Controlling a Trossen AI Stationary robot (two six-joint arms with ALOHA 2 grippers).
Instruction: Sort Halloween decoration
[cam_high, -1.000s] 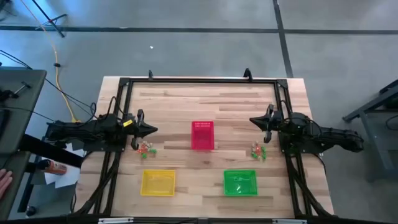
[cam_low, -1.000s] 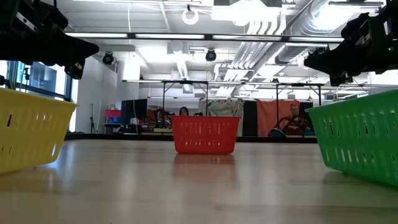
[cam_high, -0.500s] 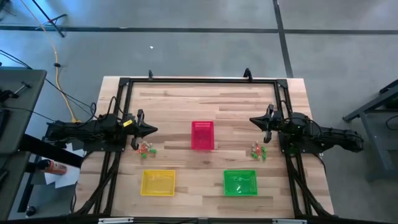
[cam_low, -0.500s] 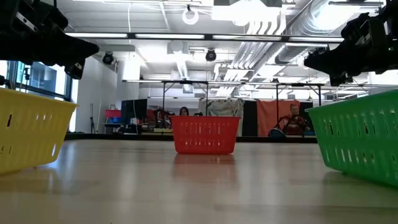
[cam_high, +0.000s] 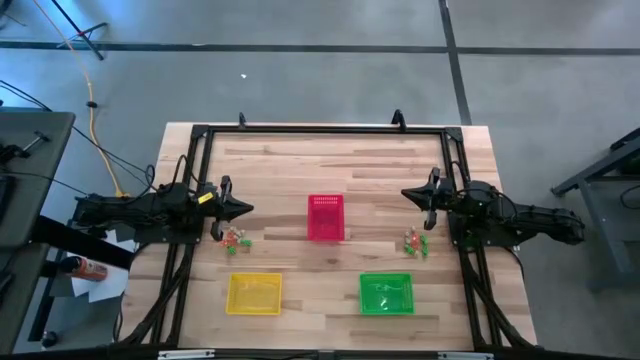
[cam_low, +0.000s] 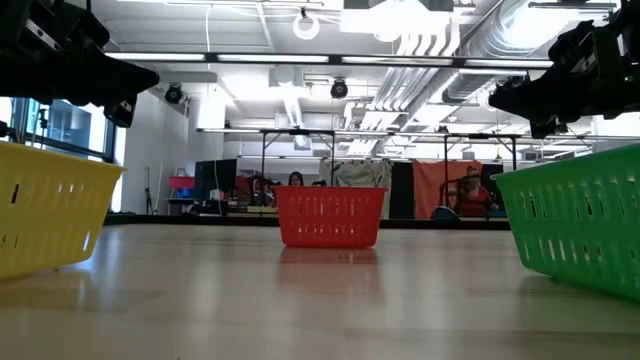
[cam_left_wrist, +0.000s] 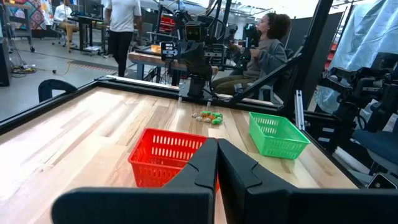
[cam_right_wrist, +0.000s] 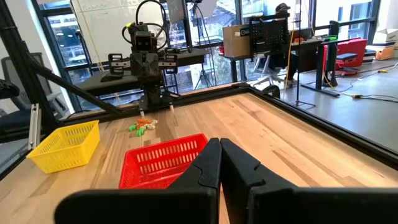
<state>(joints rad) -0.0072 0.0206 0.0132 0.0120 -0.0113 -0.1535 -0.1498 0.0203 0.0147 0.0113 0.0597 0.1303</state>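
The pale wooden plank surface (cam_high: 300, 160) carries three mesh baskets: pink-red (cam_high: 325, 217) mid-table, yellow (cam_high: 254, 293) and green (cam_high: 386, 293) nearer the front, likely one per colour. Two heaps of tiny green, orange and whitish trinkets (cam_high: 234, 239) (cam_high: 416, 243) lie unsorted beside the waiting left gripper (cam_high: 244, 208) and right gripper (cam_high: 410, 194), jaws of both clenched on nothing.

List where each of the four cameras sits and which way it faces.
High view: overhead, straight down; both arms, left gripper, right gripper.
Low view: tabletop height, facing the room; red mesh basket centred.
Left wrist view: faces the right arm past shut fingers.
Right wrist view: faces the left arm past shut fingers.
All share the red basket.
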